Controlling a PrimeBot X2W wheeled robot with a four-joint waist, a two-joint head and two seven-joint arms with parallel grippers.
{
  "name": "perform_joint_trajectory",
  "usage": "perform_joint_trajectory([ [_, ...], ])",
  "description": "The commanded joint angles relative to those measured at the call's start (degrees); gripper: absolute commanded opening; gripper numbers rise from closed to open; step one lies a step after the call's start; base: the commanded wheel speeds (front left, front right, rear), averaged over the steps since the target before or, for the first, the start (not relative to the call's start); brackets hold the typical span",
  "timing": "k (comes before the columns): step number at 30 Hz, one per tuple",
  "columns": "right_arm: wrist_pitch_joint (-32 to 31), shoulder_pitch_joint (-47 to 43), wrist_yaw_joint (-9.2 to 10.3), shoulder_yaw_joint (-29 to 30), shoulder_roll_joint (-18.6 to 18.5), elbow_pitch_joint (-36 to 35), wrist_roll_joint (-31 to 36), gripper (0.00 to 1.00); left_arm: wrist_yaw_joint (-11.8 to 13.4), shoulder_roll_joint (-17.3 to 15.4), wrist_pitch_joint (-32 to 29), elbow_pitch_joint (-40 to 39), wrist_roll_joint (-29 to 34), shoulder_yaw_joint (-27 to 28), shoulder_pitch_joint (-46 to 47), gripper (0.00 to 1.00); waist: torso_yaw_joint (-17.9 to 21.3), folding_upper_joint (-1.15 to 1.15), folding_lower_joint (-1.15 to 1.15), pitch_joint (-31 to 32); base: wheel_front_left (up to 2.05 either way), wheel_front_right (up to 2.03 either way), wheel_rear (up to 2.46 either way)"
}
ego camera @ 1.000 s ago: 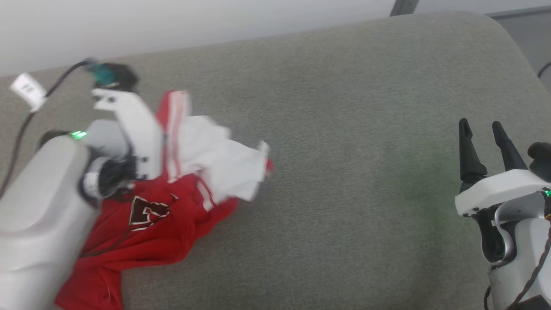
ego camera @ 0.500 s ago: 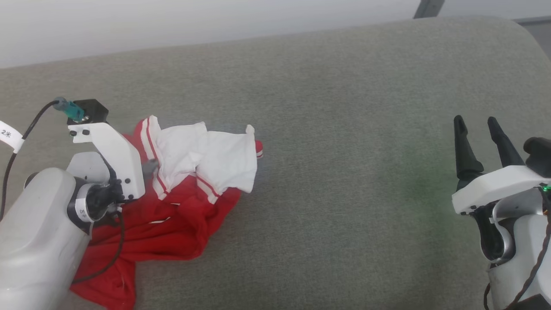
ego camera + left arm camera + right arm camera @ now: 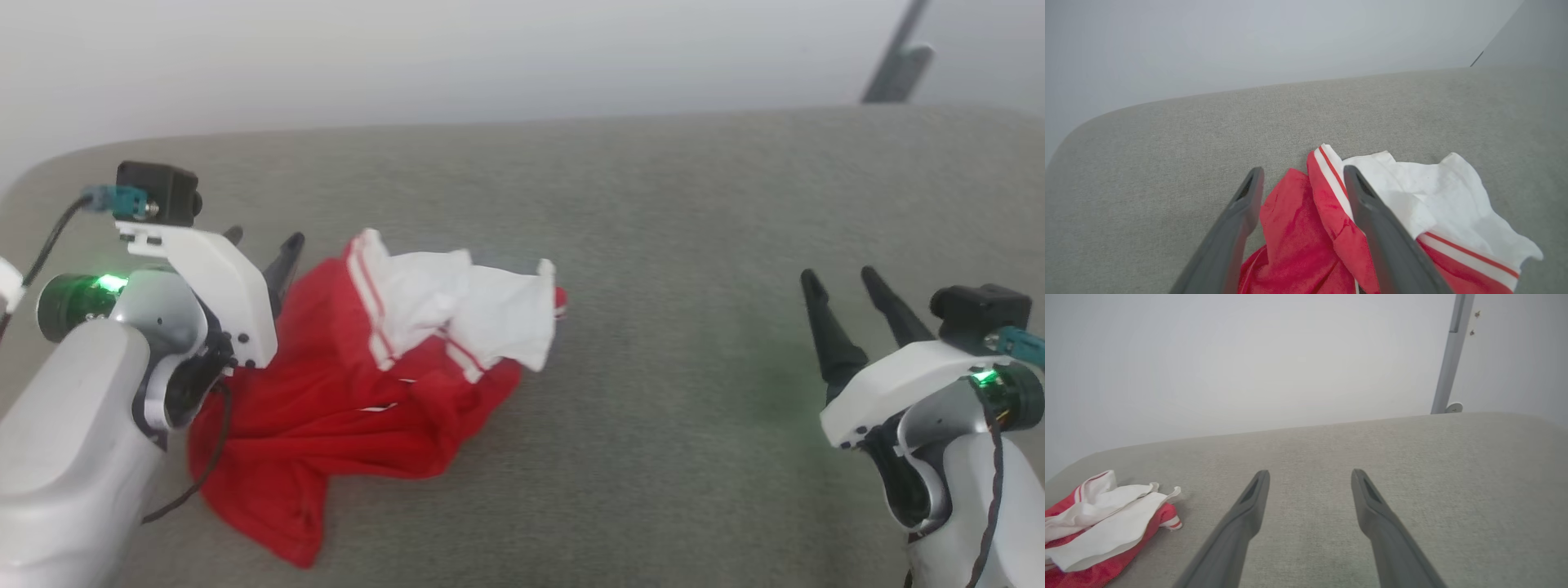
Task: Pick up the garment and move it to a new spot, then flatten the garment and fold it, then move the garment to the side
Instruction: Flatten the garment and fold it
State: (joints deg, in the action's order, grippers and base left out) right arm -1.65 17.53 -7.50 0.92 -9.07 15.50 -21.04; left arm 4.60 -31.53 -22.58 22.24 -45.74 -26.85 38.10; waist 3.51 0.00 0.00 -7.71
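Note:
The garment (image 3: pixel 343 408) lies crumpled on the grey padded surface at the left, red body with white sleeves bunched on top; its "23" is hidden in the folds. It also appears as the garment (image 3: pixel 1323 228) under my left fingers and as the garment (image 3: pixel 1098 535) at the lower left of the right wrist view. My left gripper (image 3: pixel 263 245) hovers open at the garment's left edge, and in its wrist view the left gripper (image 3: pixel 1302 179) holds nothing. My right gripper (image 3: pixel 841 278) is open far to the right, over bare cushion, as is the right gripper (image 3: pixel 1310 475) in its own view.
The grey padded surface (image 3: pixel 653 245) spreads wide between the garment and my right arm, with its rounded back edge against a pale wall. A grey metal post (image 3: pixel 1449 355) stands behind the far right corner. A black cable (image 3: pixel 49 237) hangs from my left wrist camera.
My left gripper has let go of the garment and pulled back to its left edge, fingers now open. The garment dropped into a heap. The head camera shifted, so the whole scene slid.

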Motion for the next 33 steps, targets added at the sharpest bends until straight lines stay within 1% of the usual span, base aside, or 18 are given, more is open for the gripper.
perform_joint_trajectory([
  [1, -1.04, -0.88, 0.02, -1.10, -0.52, -0.41, -0.82, 1.00, -0.33, -0.14, 4.27, -1.15, 1.46, 0.55, -1.74, 1.00, -2.96, 0.00, 0.00, 1.75, 0.00, 0.00, 0.00],
  [2, -1.64, -1.05, 0.02, -1.68, -0.70, -0.52, -1.25, 1.00, -0.80, -0.33, 6.20, -1.61, 2.26, 0.54, -2.22, 1.00, -3.68, 0.00, 0.00, 1.95, 0.00, 0.00, 0.00],
  [3, -2.06, -1.13, 0.02, -2.16, -0.86, -0.70, -1.62, 1.00, -0.82, -0.55, 8.04, -1.88, 2.75, 0.67, -2.76, 1.00, -4.35, 0.00, 0.00, 2.08, 0.00, 0.00, 0.00],
  [4, -2.06, -1.13, 0.02, -2.16, -0.86, -0.70, -1.62, 1.00, -0.82, -0.55, 8.04, -1.88, 2.75, 0.67, -2.76, 1.00, -4.35, 0.00, 0.00, 2.08, 0.00, 0.00, 0.00],
  [7, -3.33, -1.33, 0.02, -3.35, -1.28, -1.18, -2.76, 1.00, -0.56, -0.87, 13.28, -2.54, 4.21, 0.95, -4.61, 1.00, -6.20, 0.00, 0.00, 2.37, 0.00, 0.00, 0.00],
  [11, -5.31, -0.86, 0.02, -5.46, -1.94, -1.70, -4.21, 1.00, 0.34, -0.75, 20.58, -3.62, 5.10, 2.86, -7.20, 1.00, -8.40, 0.00, 0.00, 2.21, 0.00, 0.00, 0.00],
  [13, -6.69, -0.11, 0.02, -6.76, -2.39, -1.81, -5.14, 1.00, 1.21, -0.52, 24.07, -4.21, 5.54, 3.78, -8.84, 1.00, -9.54, 0.00, 0.00, 1.91, 0.00, 0.00, 0.00],
  [17, -10.42, 1.16, 0.02, -9.73, -3.16, -1.79, -7.85, 1.00, 2.37, 0.43, 30.06, -5.27, 4.85, 5.73, -12.11, 1.00, -11.95, 0.00, 0.00, 1.04, 0.00, 0.00, 0.00],
  [19, -12.29, 2.06, 0.02, -11.01, -3.67, -1.68, -8.97, 1.00, 2.54, 0.87, 32.25, -5.76, 4.93, 5.95, -13.70, 1.00, -13.22, 0.00, 0.00, 0.49, 0.00, 0.00, 0.00],
  [24, -18.58, 3.59, 0.02, -12.74, -4.01, -0.35, -11.42, 1.00, 3.36, 2.19, 35.52, -6.43, 5.72, 6.41, -16.19, 1.00, -16.56, 0.00, 0.00, -0.86, 0.00, 0.00, 0.00],
  [29, -25.47, 4.27, 0.02, -10.69, -3.04, 1.56, -12.38, 1.00, 4.29, 3.83, 37.06, -6.95, 5.58, 7.64, -18.43, 1.00, -19.26, 0.00, 0.00, -1.90, 0.00, 0.00, 0.00],
  [33, -31.48, 4.13, 0.02, -8.77, -1.89, 2.17, -11.93, 1.00, 4.24, 5.42, 37.50, -7.26, 4.99, 8.84, -19.83, 1.00, -20.75, 0.00, 0.00, -2.63, 0.00, 0.00, 0.00],
])
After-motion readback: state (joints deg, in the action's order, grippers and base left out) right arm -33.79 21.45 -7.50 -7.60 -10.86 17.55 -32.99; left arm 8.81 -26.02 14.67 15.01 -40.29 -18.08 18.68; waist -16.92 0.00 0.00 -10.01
